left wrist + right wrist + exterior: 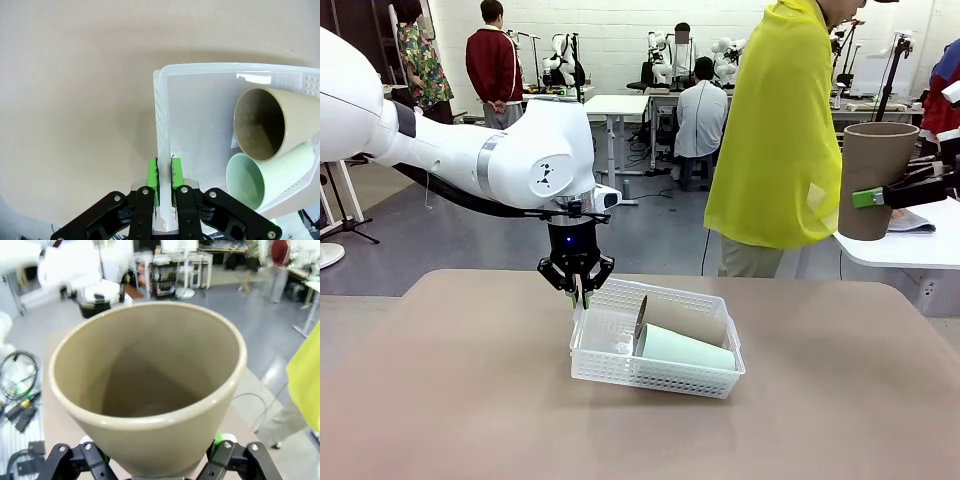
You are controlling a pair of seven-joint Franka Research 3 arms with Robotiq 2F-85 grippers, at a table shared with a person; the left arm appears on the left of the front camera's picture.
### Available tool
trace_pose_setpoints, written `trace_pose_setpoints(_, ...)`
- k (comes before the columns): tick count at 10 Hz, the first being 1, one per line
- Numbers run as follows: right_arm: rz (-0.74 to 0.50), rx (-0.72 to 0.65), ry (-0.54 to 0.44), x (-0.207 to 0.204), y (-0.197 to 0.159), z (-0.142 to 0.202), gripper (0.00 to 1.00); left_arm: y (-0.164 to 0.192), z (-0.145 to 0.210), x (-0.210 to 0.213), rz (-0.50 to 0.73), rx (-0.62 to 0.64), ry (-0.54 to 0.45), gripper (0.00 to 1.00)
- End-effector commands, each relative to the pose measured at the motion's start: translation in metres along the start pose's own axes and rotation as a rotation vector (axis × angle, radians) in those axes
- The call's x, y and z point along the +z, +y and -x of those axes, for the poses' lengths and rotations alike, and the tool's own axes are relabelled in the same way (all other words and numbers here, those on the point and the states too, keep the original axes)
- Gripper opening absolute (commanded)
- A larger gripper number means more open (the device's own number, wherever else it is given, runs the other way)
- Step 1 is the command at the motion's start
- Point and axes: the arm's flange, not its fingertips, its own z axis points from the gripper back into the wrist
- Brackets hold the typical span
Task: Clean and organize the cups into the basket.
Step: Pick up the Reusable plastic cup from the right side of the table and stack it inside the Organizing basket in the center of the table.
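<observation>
The white mesh basket [658, 374] stands mid-table. My left gripper [578, 287] is shut on its left wall; in the left wrist view the green pads [151, 176] pinch that thin wall [161, 125]. Inside the basket two cups lie on their sides: a brown one [688, 318] [272, 122] and a mint green one [688, 350] [252, 184]. Another brown cup [876, 160] [150, 385] is held upright, high at the right, away from the table, with my right gripper [870, 197] [160, 460] shut around its lower part.
A person in a yellow top [778, 130] stands at the far side of the table. A white side table [910, 245] is at the right behind my right gripper. Bare brown tabletop [450, 380] lies left and in front of the basket.
</observation>
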Motion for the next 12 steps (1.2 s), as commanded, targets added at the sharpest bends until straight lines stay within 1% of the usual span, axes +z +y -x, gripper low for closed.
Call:
trace_pose_setpoints(1, -0.083, 0.173, 0.136, -0.031, 0.036, -0.050, 0.84, 0.000, 0.001, 0.000, -0.002, -0.003, 0.000, 0.00)
trace_pose_setpoints(2, -0.157, 0.213, 0.227, -0.065, 0.054, -0.075, 0.84, 0.000, 0.001, 0.000, -0.002, -0.003, 0.000, 0.00)
trace_pose_setpoints(4, -0.270, 0.290, 0.386, -0.120, 0.092, -0.101, 0.84, 0.000, 0.001, 0.000, -0.002, -0.003, 0.000, 0.00)
trace_pose_setpoints(6, -0.337, 0.338, 0.553, -0.169, 0.124, -0.103, 0.84, 0.000, 0.001, 0.000, -0.002, -0.003, 0.000, 0.00)
trace_pose_setpoints(8, -0.376, 0.345, 0.671, -0.206, 0.138, -0.092, 0.84, 0.000, 0.001, 0.000, -0.002, -0.003, 0.000, 0.00)
trace_pose_setpoints(10, -0.407, 0.352, 0.688, -0.222, 0.138, -0.085, 0.84, 0.000, 0.001, 0.000, -0.002, -0.003, 0.000, 0.00)
trace_pose_setpoints(11, -0.401, 0.361, 0.662, -0.212, 0.148, -0.079, 0.84, 0.000, 0.001, 0.000, -0.002, -0.003, 0.000, 0.00)
trace_pose_setpoints(12, -0.401, 0.361, 0.662, -0.212, 0.148, -0.079, 0.84, 0.000, 0.001, 0.000, -0.002, -0.003, 0.000, 0.00)
